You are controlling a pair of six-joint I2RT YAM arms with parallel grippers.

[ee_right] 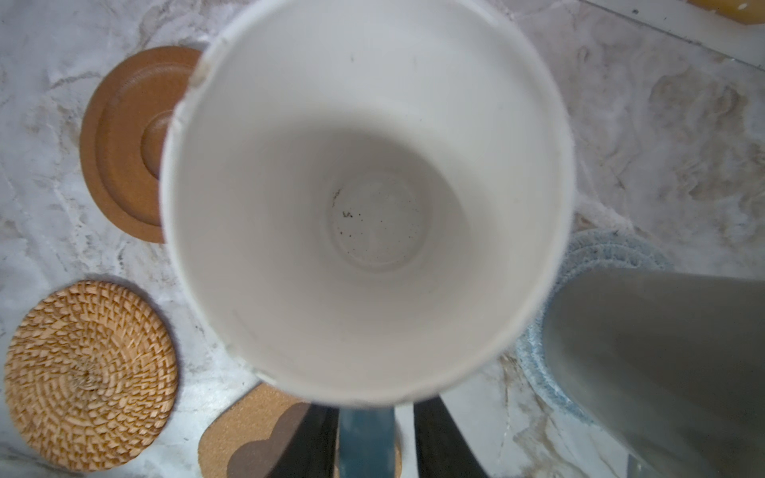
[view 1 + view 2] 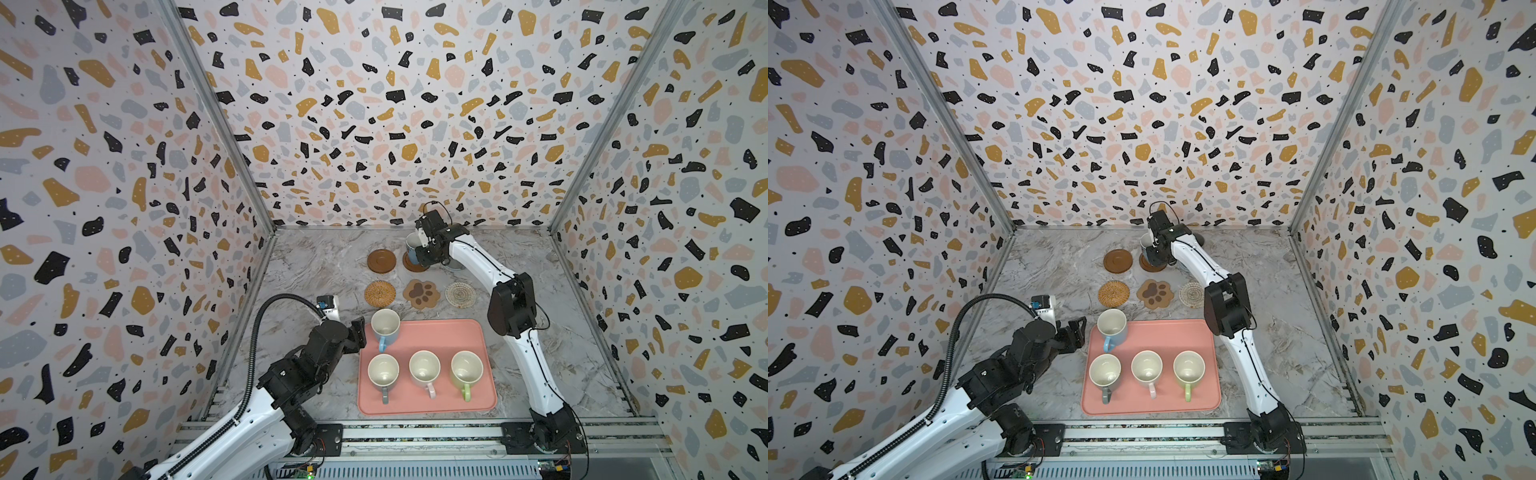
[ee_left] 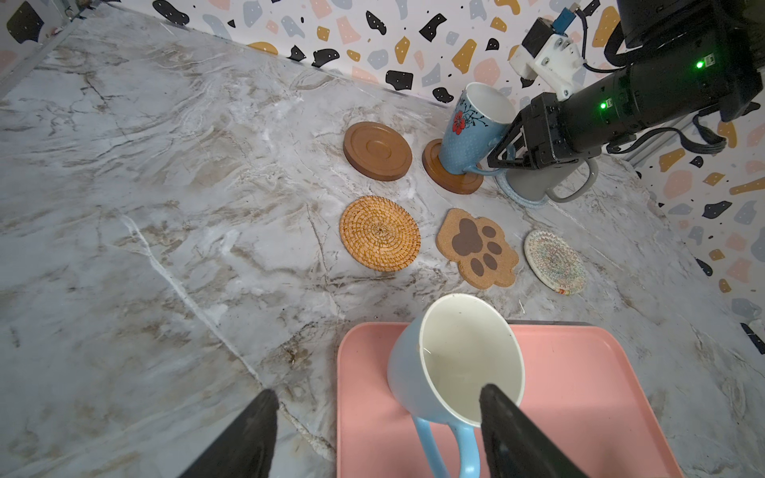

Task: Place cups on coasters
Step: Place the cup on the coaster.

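Up close, the R claw has its black fingers pinched narrow on the handle of the tall blue flowered mug, whose white inside fills the R wrist view. We see that mug upright, its foot on a brown wooden disc toward the back of the marble table. Just beside it, a dark grey mug stands on the grey-blue woven coaster. The 2nd wooden disc, rattan round, paw coaster and whitish round lie bare.

Nearer the rail, the L claw gapes wide w/ nothing in it. It sits beside the pink tray and near a light blue mug at the tray's far L corner. The grey-handled mug, pink-handled mug and green mug line the tray's near edge, handles toward the rail.
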